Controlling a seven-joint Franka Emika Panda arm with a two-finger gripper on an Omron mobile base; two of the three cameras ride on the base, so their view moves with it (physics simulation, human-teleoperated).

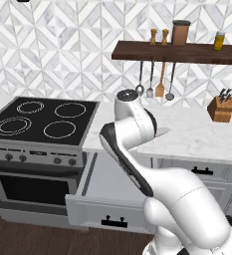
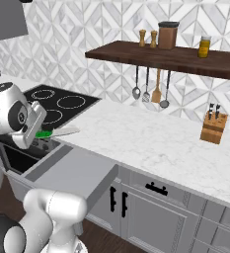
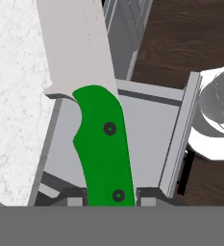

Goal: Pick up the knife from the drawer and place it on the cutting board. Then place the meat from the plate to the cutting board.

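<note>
My gripper (image 3: 112,194) is shut on the bright green handle of the knife (image 3: 104,144). The pale blade points away from the hand and reaches over the edge of the marble counter (image 3: 12,96). The knife (image 2: 52,132) hangs above the open drawer (image 2: 72,170), at about counter height, in the gripper (image 2: 37,132). In the left base view the arm hides the hand, and only the blade tip of the knife (image 1: 163,131) sticks out against the counter. The cutting board, the plate and the meat are out of view.
A black stove (image 1: 43,119) stands left of the drawer. The marble counter (image 1: 197,134) runs to the right, with a wooden knife block (image 1: 220,108) at the back. Utensils (image 1: 155,84) hang under a dark shelf (image 1: 187,52) holding jars.
</note>
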